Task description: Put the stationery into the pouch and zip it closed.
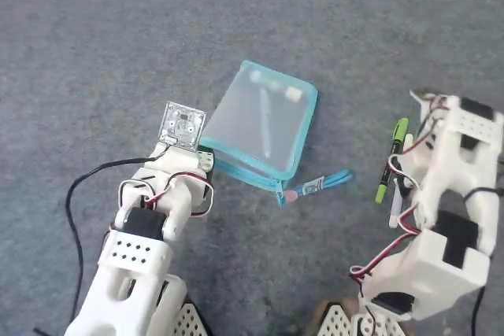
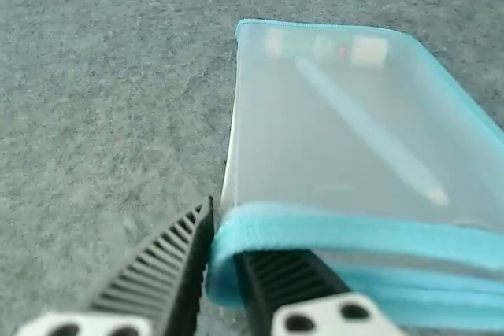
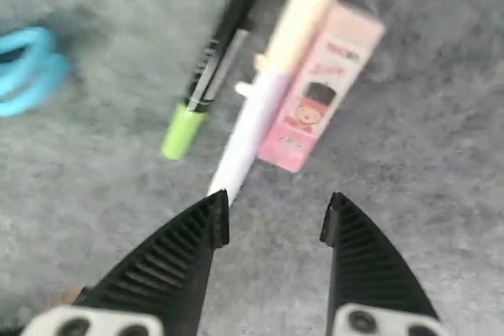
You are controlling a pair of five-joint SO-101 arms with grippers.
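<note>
Pouch (image 1: 264, 120) lies mid-mat. Left gripper (image 2: 224, 277) is clamped on its blue zipper-edge corner. Right gripper (image 3: 276, 222) is part open, holding nothing, over the white pen (image 3: 252, 123), green pen (image 3: 213, 60) and pink eraser (image 3: 319, 88). Bare grey mat (image 1: 102, 60) lies beyond.

Left arm (image 1: 142, 261) reaches forward from the near-left corner, forearm low, wrist roughly level. The left end effector (image 2: 224, 251) is clamped on the near corner hem of the pouch (image 2: 339, 139), one ribbed finger on each side. Right arm (image 1: 453, 194) is folded up at near right, wrist pitched down. The right end effector (image 3: 276, 210) has its jaws part open, tips pointing down.
</note>
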